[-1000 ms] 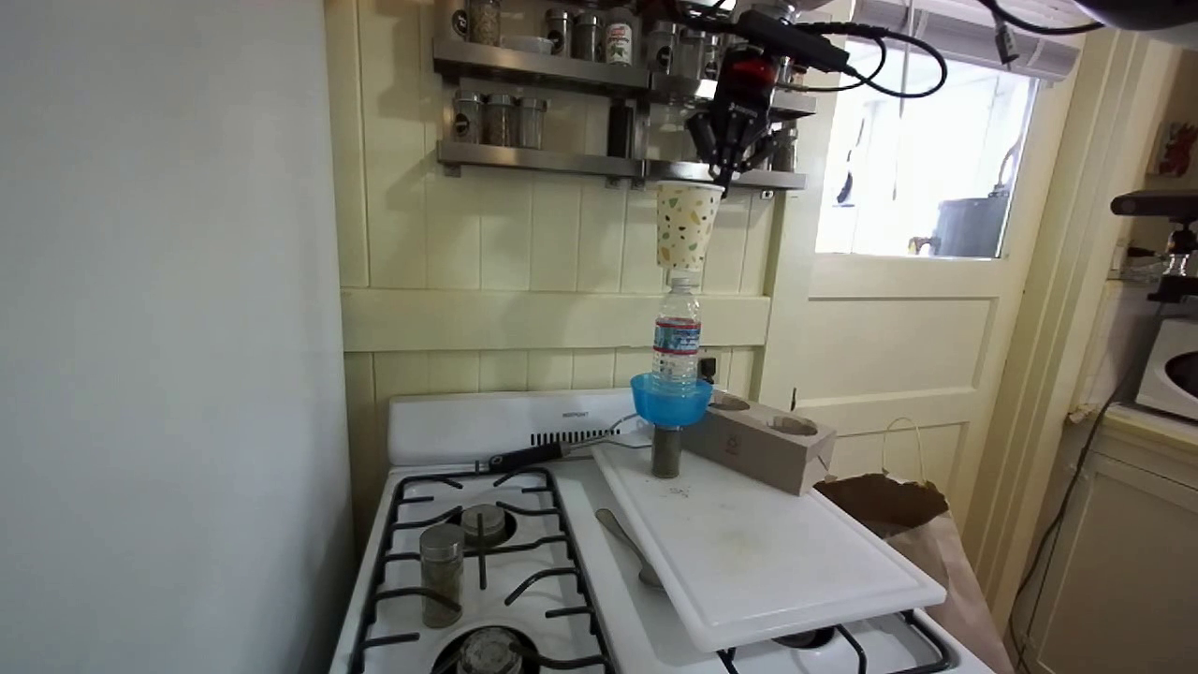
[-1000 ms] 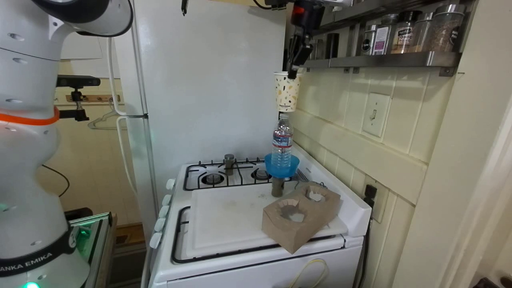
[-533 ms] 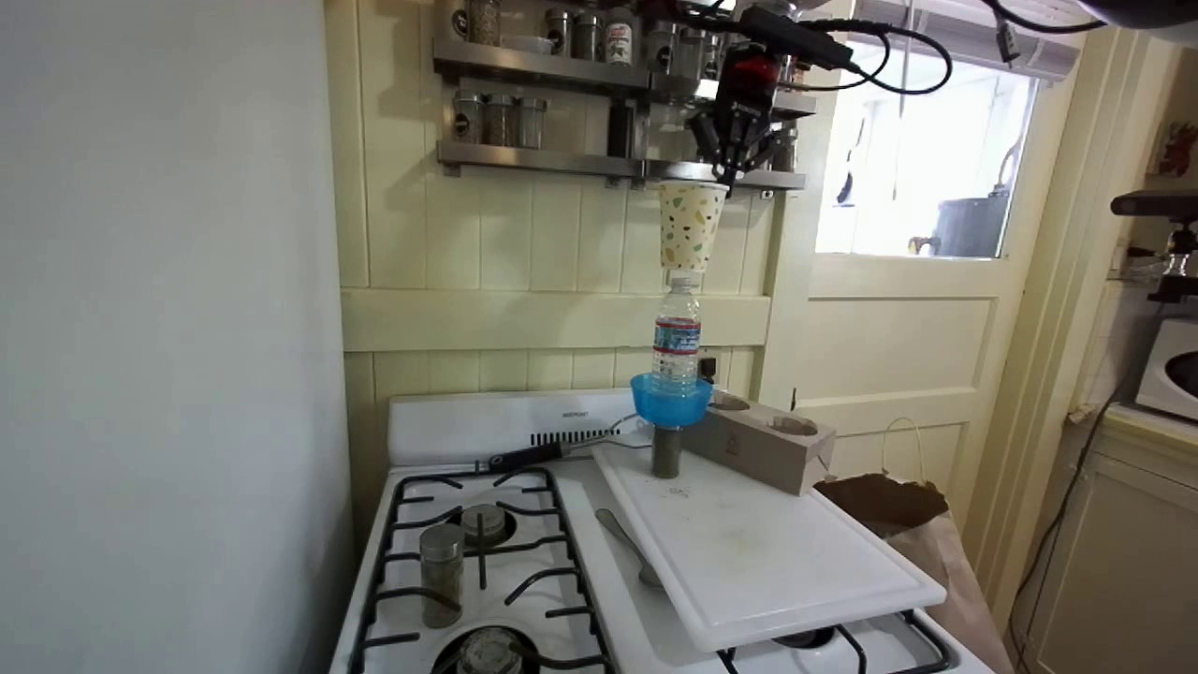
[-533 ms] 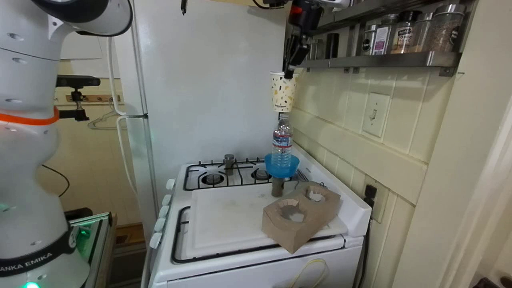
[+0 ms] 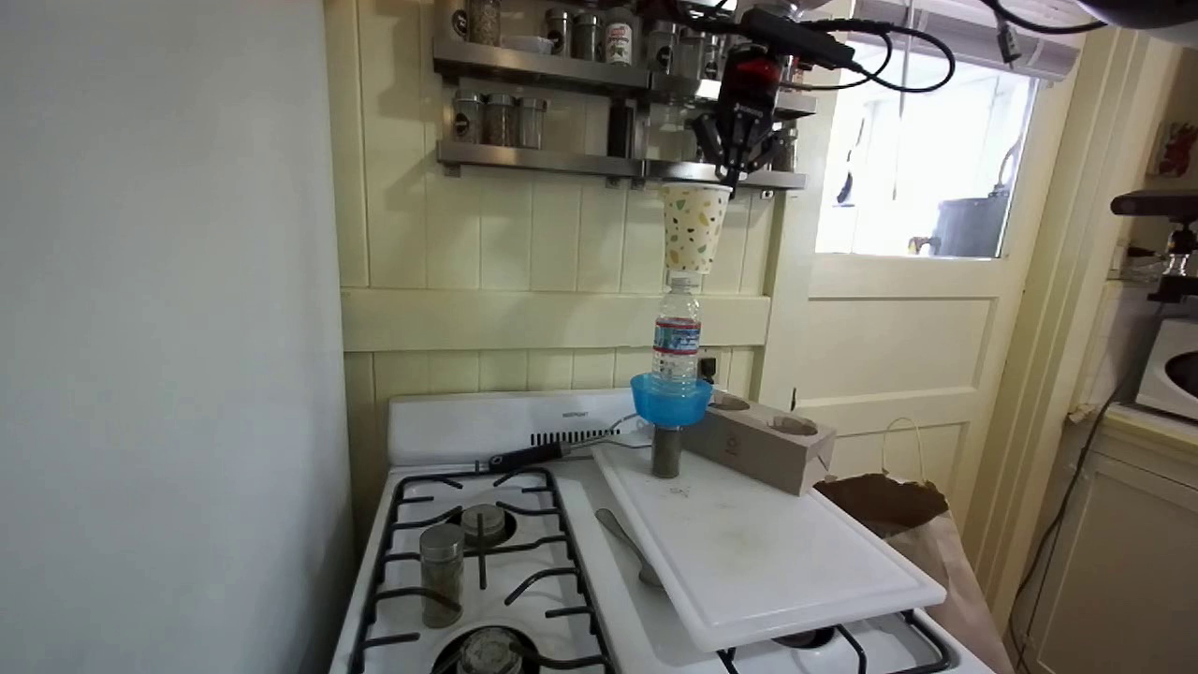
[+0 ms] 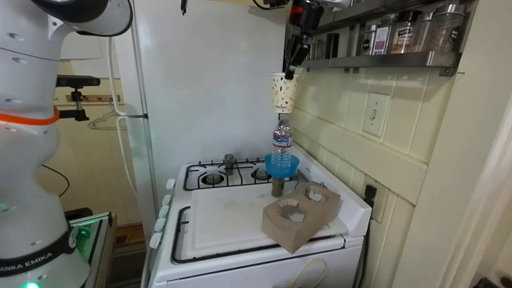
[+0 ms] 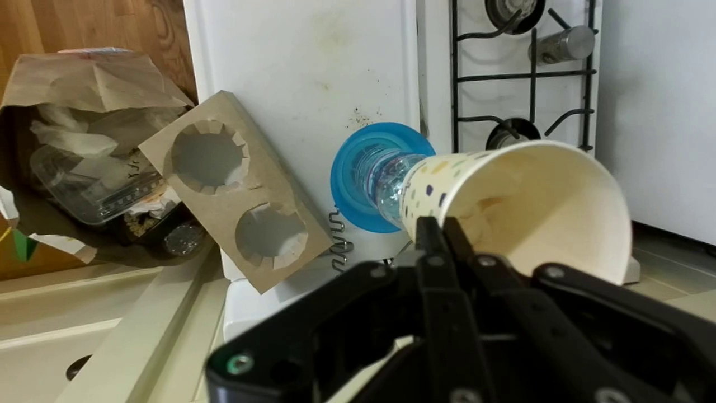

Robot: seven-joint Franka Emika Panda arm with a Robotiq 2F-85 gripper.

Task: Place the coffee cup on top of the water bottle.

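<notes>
In an exterior view, from the left, you've got the burner jar (image 5: 441,576) upright on the stove (image 5: 468,426), then spoon (image 5: 629,548) and board (image 5: 767,552). At the board's far end a base jar (image 5: 665,454) holds up the bowl (image 5: 671,410), bottle (image 5: 677,337) standing in it. The cup (image 5: 693,229) is directly over the bottle's top, roughly upright; can't tell whether they touch. Your gripper (image 7: 442,223) is clamped on the cup's rim, one finger each side of the wall. Shelf (image 5: 781,180) runs behind it; clearance unreadable. Box (image 5: 758,447) sits just right of the bowl, bag (image 5: 936,543) past that. Versus half a second ago: cup slightly lower and a touch right in both exterior views; bottle hasn't moved.
</notes>
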